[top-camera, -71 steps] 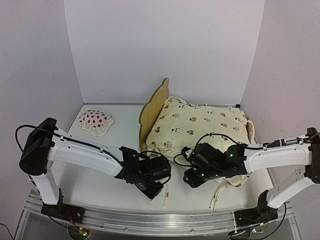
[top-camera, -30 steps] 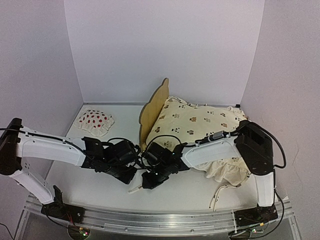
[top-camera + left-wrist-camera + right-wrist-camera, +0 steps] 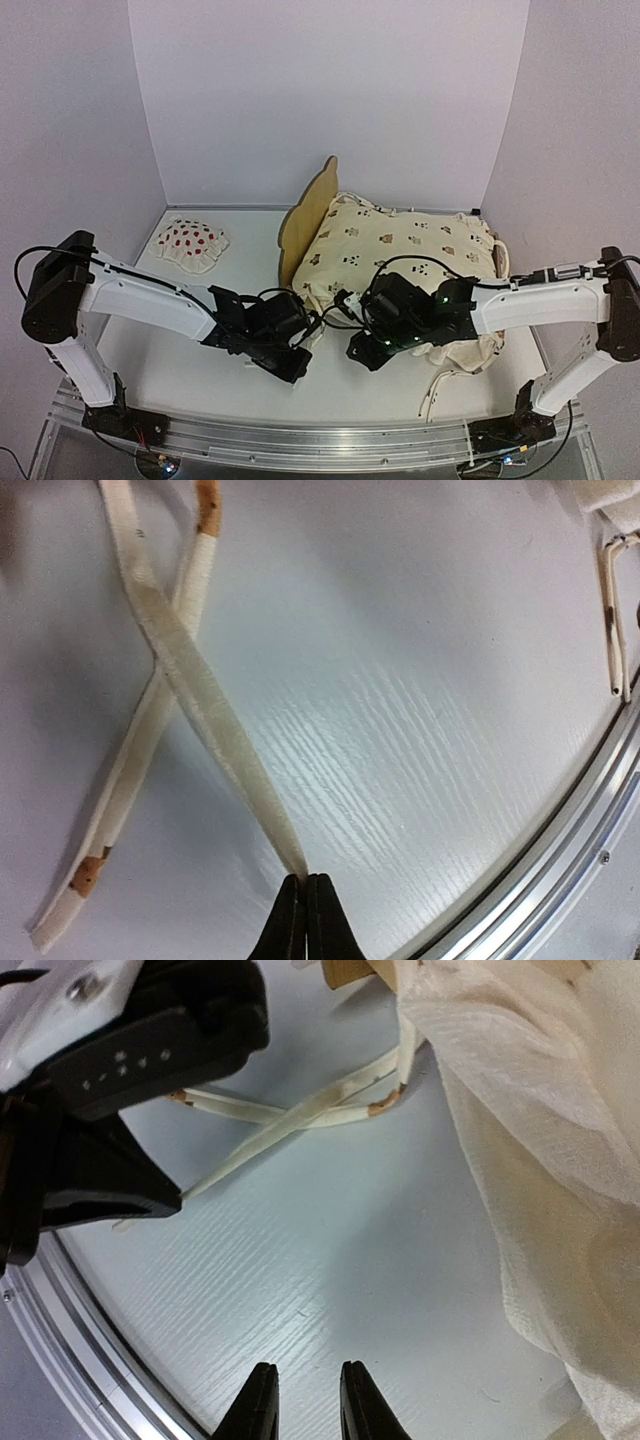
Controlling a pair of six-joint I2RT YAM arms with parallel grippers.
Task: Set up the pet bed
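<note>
The pet bed shows its plywood headboard [image 3: 308, 214] standing at the table's middle, the rest hidden under the cream animal-print cover [image 3: 400, 248]. In front of the bed, my left gripper [image 3: 296, 366] is shut on the end of one cream tie strap [image 3: 205, 705], which crosses a second strap [image 3: 140, 750] lying on the table. Both straps [image 3: 300, 1120] run back to the cover's corner [image 3: 540, 1160]. My right gripper [image 3: 358, 355] hovers just right of the left one, its jaws [image 3: 300, 1372] slightly open over bare table, holding nothing. The left fingers [image 3: 150, 1195] appear in the right wrist view.
A white pillow with red strawberries [image 3: 188, 245] lies at the back left. Another loose tie [image 3: 440, 388] trails from the cover at the front right. The aluminium rail [image 3: 560, 850] runs along the near table edge, close to both grippers. White walls enclose three sides.
The right gripper has closed partway and drawn back to the right, away from the left gripper. The left gripper has shifted right with the strap end pinched in it.
</note>
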